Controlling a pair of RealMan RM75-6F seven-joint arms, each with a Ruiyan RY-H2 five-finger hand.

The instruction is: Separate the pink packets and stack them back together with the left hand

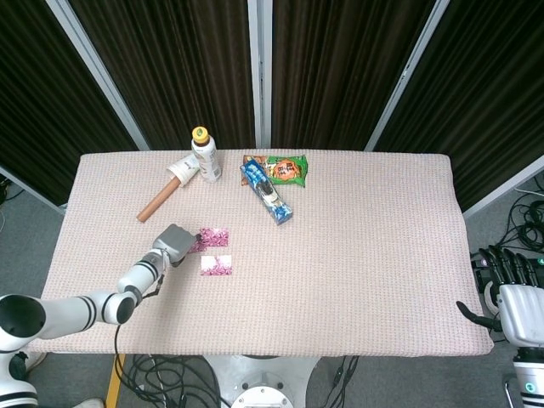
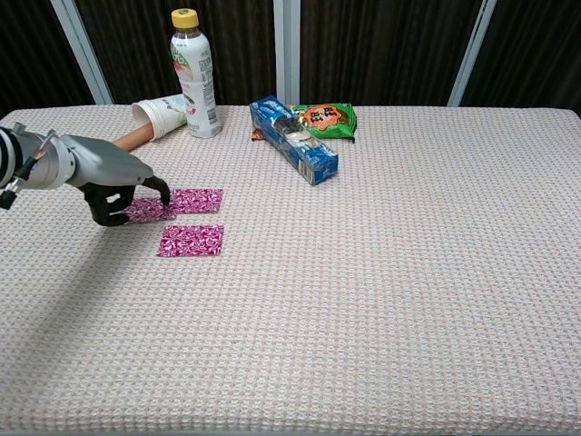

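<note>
On the left part of the desk we see our left hand lying low over the woven cloth, its dark fingers curled down onto the near-left end of a pink packet. In the chest view a second pink piece shows under the fingertips, overlapping that packet's left edge; we cannot tell whether the fingers pinch it or only press on it. Another pink packet lies flat just in front of the first, apart from it and untouched. In the head view the same pair appears as one packet beside the hand and the other closer to us.

Our right hand hangs off the desk's right edge, seen only in the head view, its fingers spread and holding nothing.

At the far side stand a bottle with a yellow cap and, just beside it, a paper cup lying on its side. A brown tube lies at a slant near the cup. A blue snack box lies diagonally toward the middle, with a green snack bag touching its far end.
</note>
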